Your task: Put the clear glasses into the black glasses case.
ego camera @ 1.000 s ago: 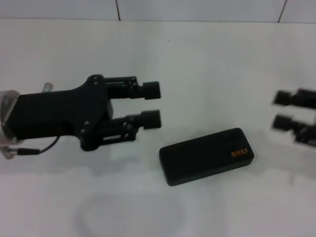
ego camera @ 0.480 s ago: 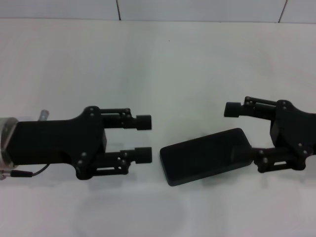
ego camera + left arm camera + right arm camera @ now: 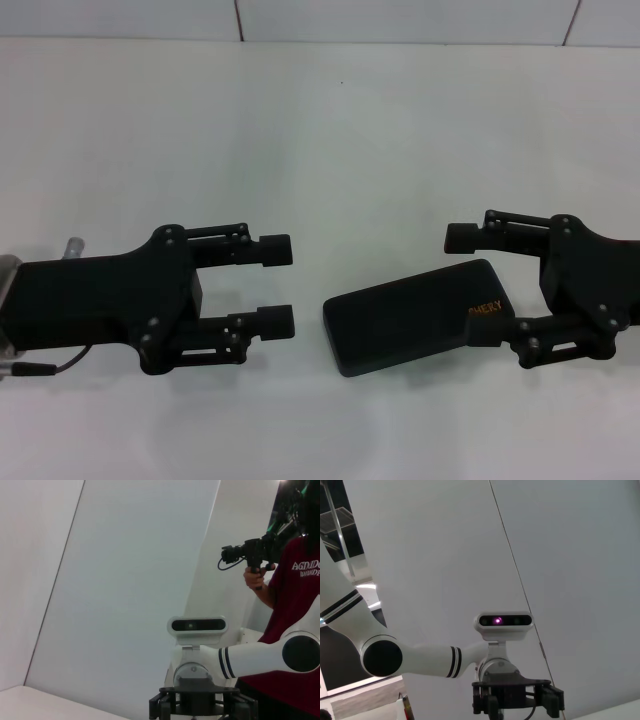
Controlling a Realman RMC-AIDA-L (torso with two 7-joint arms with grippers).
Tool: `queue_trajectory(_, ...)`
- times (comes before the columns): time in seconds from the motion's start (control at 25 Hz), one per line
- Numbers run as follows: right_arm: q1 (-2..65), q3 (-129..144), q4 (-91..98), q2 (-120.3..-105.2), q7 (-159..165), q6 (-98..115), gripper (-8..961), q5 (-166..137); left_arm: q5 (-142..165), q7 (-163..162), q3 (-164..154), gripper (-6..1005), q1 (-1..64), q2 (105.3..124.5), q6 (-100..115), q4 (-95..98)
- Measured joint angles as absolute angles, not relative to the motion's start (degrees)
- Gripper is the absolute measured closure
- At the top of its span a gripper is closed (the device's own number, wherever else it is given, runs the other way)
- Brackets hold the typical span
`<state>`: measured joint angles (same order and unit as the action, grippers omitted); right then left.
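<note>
- black glasses case [image 3: 415, 315]: closed, lying flat on the white worktop [image 3: 380, 140], right of centre in the head view, long axis tilted, right end farther from the robot. Small gold lettering on the lid near the right end.
- clear glasses: can't make them out for certain in the head view; only a faint oval smudge on the worktop near the front edge, left of the case. Not calling it.
- right claw [image 3: 478, 283]: above the case's right end, fingers spread wide. Far finger [image 3: 465, 238] sits just beyond the case's far right corner. Near finger is well above the case's right short edge, not touching it. Nothing gripped.
- left claw [image 3: 272, 284]: just left of the case, pointing toward it, fingers spread, holding nothing. A bare strip of worktop lies between its fingertips and the case's left end.
- Nothing lies between either claw and the case.
- Left wrist view: the other arm's wrist with its camera [image 3: 196, 625], white arm link, and a person in a red shirt [image 3: 295, 595] holding a camera rig.
- Right wrist view: the opposite arm's wrist camera [image 3: 503, 621] and white arm against a plain wall. Case not seen in either wrist view.
</note>
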<state>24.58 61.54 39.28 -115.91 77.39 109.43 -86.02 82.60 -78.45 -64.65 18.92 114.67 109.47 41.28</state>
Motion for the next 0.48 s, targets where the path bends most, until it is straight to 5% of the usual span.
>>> queue_trajectory(0.48, 24.6, 61.5, 39.4, -115.88, 77.4, 109.3, 67, -86.0, 82.7, -78.5, -63.2, 321, 18.8, 114.53, 109.5, 41.2)
